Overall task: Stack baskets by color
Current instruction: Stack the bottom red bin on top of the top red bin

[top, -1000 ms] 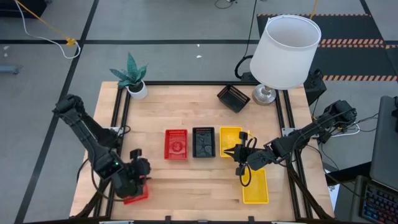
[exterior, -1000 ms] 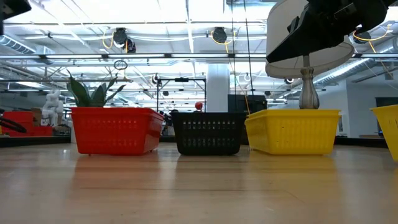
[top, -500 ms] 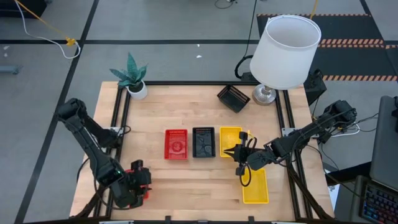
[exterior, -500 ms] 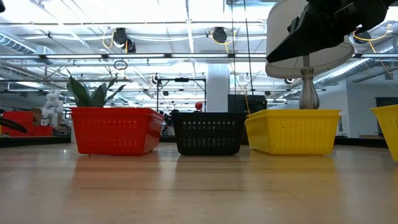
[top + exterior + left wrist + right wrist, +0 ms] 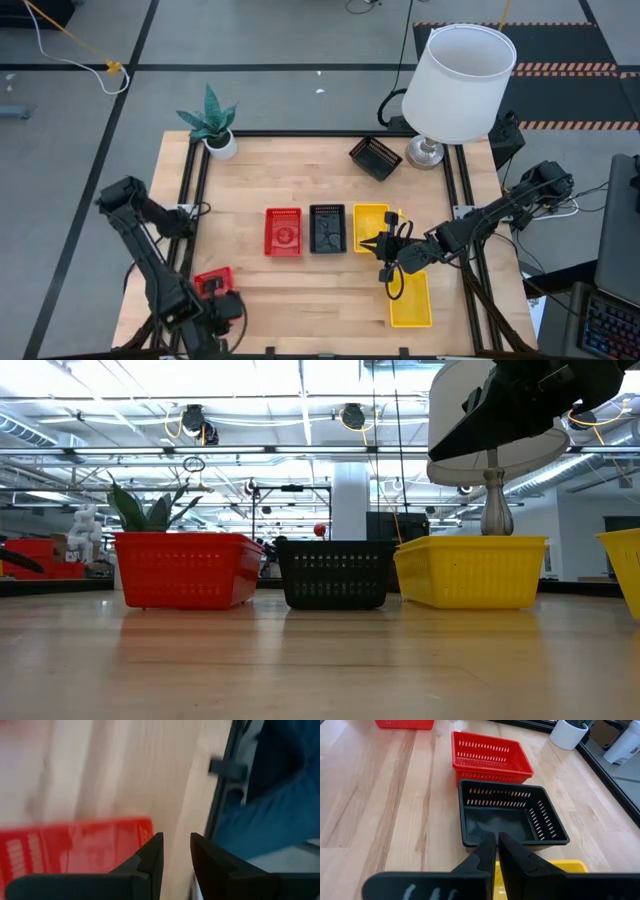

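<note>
Three baskets stand in a row mid-table: red (image 5: 283,231), black (image 5: 327,228) and yellow (image 5: 371,226). A second yellow basket (image 5: 410,298) lies near the front right. Another black basket (image 5: 375,157) sits askew by the lamp base. A second red basket (image 5: 213,283) rests on its bottom near the front left. My left gripper (image 5: 176,837) hovers beside this basket's corner (image 5: 142,827), pointing steeply down, with a narrow gap and only bare wood between its fingers. My right gripper (image 5: 496,845) is shut above the row's yellow basket (image 5: 545,866), pointing toward the black one (image 5: 512,817).
A white lamp (image 5: 458,82) stands at the back right and a potted plant (image 5: 212,125) at the back left. Dark rails (image 5: 190,200) run along the table's sides. Bare wood (image 5: 300,290) lies between the front-left red basket and the front-right yellow one.
My left arm has drawn back toward the table's near edge and left corner. The red basket there, partly under the gripper a second ago, is still partly covered by it. My right arm has kept still.
</note>
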Controlling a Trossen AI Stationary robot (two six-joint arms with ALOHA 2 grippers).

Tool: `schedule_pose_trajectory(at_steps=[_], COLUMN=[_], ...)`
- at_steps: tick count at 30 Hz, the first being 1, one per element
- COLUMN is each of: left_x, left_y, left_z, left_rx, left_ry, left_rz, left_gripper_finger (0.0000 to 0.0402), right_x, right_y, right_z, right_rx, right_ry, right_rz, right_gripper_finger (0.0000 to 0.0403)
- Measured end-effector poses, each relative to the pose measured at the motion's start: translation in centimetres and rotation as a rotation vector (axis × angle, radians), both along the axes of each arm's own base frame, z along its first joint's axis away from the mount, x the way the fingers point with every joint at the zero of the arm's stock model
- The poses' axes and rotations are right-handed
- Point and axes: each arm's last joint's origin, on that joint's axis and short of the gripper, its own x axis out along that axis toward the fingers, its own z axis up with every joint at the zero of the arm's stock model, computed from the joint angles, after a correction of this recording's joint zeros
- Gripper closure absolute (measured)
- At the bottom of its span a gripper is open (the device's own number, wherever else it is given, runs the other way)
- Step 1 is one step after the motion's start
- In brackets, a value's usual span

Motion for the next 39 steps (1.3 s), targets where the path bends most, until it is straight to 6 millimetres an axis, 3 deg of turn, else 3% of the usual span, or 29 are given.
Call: schedule_pose_trajectory(at_steps=[10,24,39], left_x=[-1.1,-1.8,-2.2], left_y=[-2.6,-3.8,-3.4], left_z=[-1.2,-4.7,-7.2], left_rx=[-0.014,0.159,0.255], left_ry=[0.105,0.153,0.208], left_rz=[0.081,0.085,0.066], left_gripper_finger=[0.0288,0.0181,0.0186], right_x=[0.0,0.0,0.0], right_y=[0.0,0.0,-0.1], right_z=[0.0,0.0,0.0], right_rx=[-0.019,-0.049,-0.049], right_ry=[0.004,0.010,0.009], right_rz=[0.012,0.025,0.024], right_gripper_finger=[0.0390,0.0390,0.0390])
